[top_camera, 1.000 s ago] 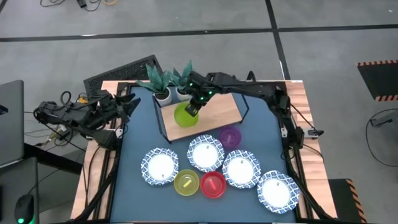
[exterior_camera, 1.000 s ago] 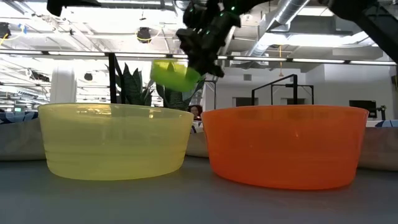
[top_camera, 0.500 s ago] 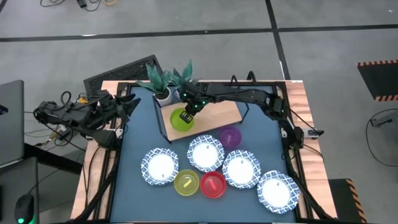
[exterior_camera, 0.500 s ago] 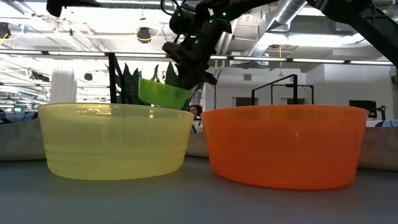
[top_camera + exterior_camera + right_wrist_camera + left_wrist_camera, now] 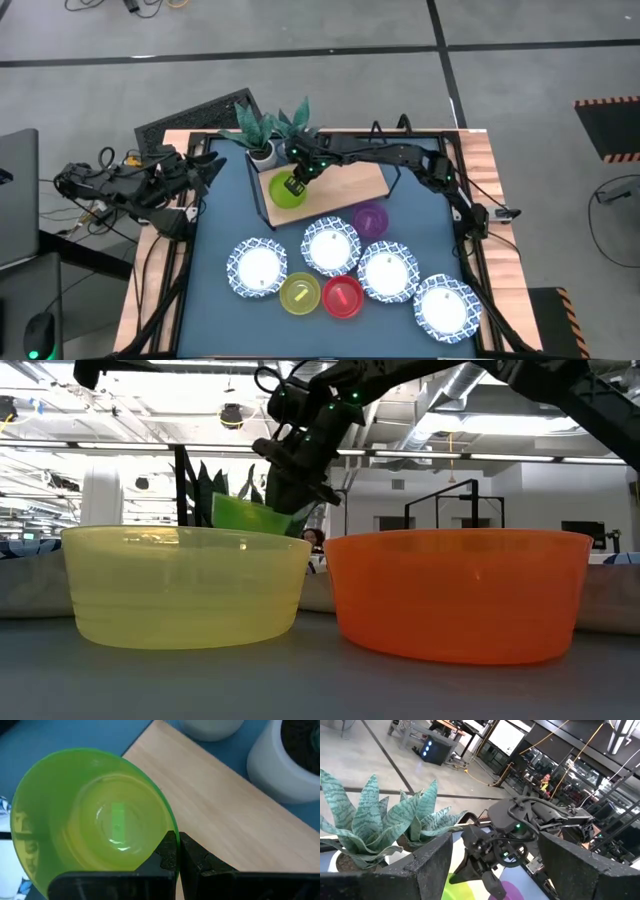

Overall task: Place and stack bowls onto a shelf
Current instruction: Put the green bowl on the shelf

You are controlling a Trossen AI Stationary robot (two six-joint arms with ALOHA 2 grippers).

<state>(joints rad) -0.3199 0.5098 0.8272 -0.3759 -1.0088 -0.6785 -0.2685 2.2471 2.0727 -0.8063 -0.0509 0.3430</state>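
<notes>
While the right gripper [image 5: 299, 180] pinches the green bowl's [image 5: 286, 191] rim over the shelf's [image 5: 365, 178] left end, early release risks it rolling off; left gripper [image 5: 212, 168] parked, open.

You see a grey concrete floor [image 5: 330, 25] crossed by dark lines, and a ceiling of pipes [image 5: 470, 380] and strip lights [image 5: 520, 422].

4 patterned bowls [image 5: 331, 246], 4 plain: green [image 5: 287, 191], purple [image 5: 371, 220], yellow [image 5: 299, 294], red [image 5: 343, 297]. 1 shelf [image 5: 360, 178]. 2 pots [image 5: 262, 154]. 2 arms.
</notes>
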